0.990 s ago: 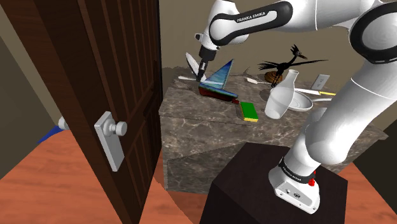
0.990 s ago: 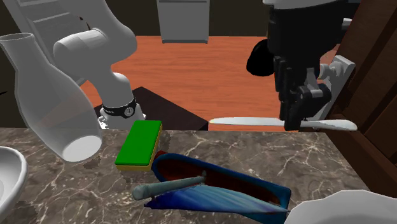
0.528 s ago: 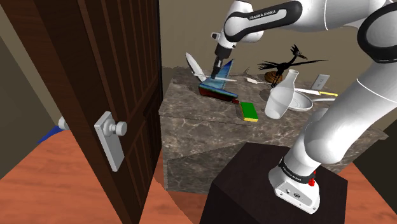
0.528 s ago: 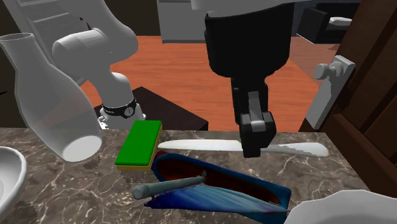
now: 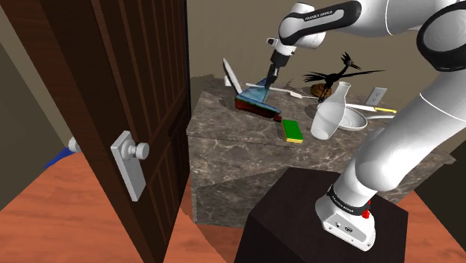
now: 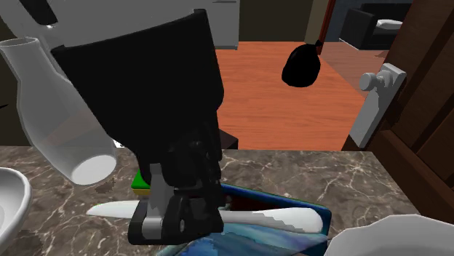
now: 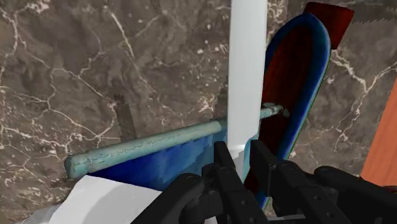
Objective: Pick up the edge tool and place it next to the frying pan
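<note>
My black gripper is shut on a white knife and holds it in the air above the marble counter. In the second exterior view the gripper fills the foreground, and the knife lies level, sticking out on both sides of it. In the wrist view the fingers clasp the knife near its middle, and it runs away from the gripper over a toy boat. The white frying pan sits further towards the shoulder view's right, behind a vase.
The blue and red toy boat lies directly under the knife. A green sponge, a black bird figure and a white utensil share the counter. A dark door with a handle stands open at the shoulder view's left.
The gripper has carried the knife towards the shoulder view's right, from the counter's door-side edge to above the toy boat. Its grip is unchanged.
</note>
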Motion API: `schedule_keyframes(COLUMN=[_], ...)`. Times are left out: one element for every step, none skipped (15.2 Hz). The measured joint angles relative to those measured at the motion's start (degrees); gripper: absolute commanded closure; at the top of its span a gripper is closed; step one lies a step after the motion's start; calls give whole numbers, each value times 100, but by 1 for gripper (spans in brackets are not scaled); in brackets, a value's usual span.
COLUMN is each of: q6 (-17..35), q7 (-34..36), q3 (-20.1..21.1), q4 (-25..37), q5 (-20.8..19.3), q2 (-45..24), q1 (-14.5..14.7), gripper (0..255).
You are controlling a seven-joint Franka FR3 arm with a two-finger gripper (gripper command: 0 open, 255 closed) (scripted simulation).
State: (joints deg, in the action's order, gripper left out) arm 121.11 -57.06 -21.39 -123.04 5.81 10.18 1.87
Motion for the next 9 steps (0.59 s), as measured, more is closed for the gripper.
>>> schedule_keyframes(q6=[-57,-67,-87,-148,-170,-199,-253,-291,-340], q7=[-116,-231,-396,-541,-691,-891,-1040,-1190,-1324], q3=[-73,-141,-243,-332,-422,-544,-630,-715,-792], q4=[15,29,37,110,139,213,328,415,454], q5=[-11,-1,8,23,37,79,124,167,176], q2=[29,13,0,-30,-56,-134,-224,-302,-314], q1=[-53,-94,-157,-210,-265,-330,-373,-419,-473], gripper=[255,255,255,255,255,255,255,255,255])
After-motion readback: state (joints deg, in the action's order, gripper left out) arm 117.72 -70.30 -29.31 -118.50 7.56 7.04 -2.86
